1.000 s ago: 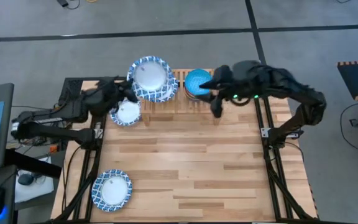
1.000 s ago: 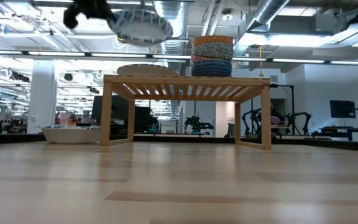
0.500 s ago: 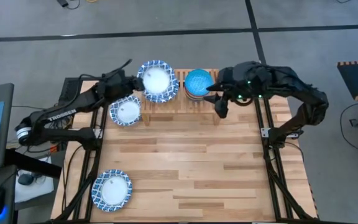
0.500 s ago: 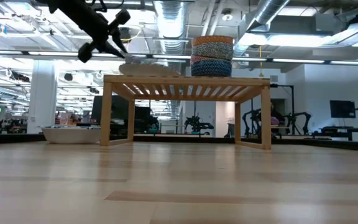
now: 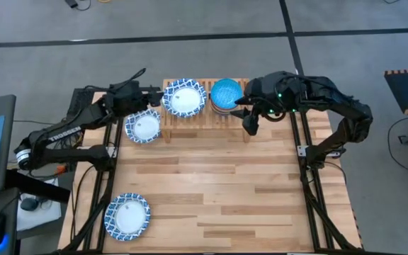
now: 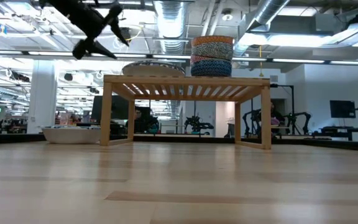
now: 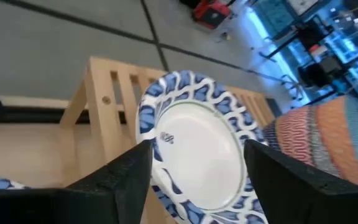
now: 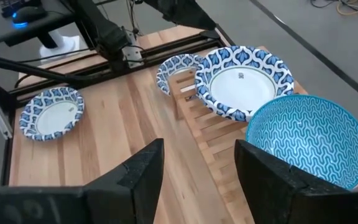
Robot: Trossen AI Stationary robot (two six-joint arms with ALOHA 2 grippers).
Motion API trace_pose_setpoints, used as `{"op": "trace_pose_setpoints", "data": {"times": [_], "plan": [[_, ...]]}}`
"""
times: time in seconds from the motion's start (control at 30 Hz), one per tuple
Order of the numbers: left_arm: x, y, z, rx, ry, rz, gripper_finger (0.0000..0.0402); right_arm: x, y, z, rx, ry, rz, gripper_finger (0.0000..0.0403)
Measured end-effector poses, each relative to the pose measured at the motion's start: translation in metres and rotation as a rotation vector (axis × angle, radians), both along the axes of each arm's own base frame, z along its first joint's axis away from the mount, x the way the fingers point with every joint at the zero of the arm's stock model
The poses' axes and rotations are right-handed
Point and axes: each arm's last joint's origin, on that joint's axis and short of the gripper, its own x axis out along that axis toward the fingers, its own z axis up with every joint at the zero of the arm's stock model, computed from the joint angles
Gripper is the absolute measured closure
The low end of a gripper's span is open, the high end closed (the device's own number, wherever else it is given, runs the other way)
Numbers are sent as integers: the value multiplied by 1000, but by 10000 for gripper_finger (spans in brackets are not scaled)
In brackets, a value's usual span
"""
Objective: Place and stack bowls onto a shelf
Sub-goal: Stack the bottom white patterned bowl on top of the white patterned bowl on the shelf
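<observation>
The low light-wood shelf [image 5: 202, 119] stands at the table's far edge. On its left part lies a blue-and-white patterned dish [image 5: 185, 98], resting flat on its base [image 6: 153, 67]. To its right stands a stack of bowls [image 6: 212, 56], a bright blue bowl [image 5: 226, 93] on top. My left gripper [image 5: 154, 98] hovers open just left of the dish, its fingers [image 7: 120, 180] apart above and to the left of the dish's rim without touching. My right gripper [image 5: 248, 125] hangs open by the shelf's right near corner, nothing between its fingers [image 8: 143, 177].
Two more patterned dishes lie on the plank tabletop: one [image 5: 143, 127] just left of the shelf, below my left arm, and one [image 5: 127, 215] near the table's near left corner. Bare planks [image 5: 218, 191] stretch in front of the shelf.
My left gripper has carried the patterned dish down from above and laid it on a dish lying on the shelf's left part. It has then opened and let go. The dish now lies flat.
</observation>
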Motion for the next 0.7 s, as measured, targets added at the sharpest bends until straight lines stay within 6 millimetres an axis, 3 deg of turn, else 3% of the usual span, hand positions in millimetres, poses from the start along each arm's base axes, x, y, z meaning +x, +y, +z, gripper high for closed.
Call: {"op": "trace_pose_setpoints", "data": {"times": [0.4,0.7], "plan": [[-25,-34,12,91,75,-18,170,5,-8,0,5,-41,-34,182],[-17,-74,13,142,103,-189,204,28,-3,-9,58,-64,3,182]]}}
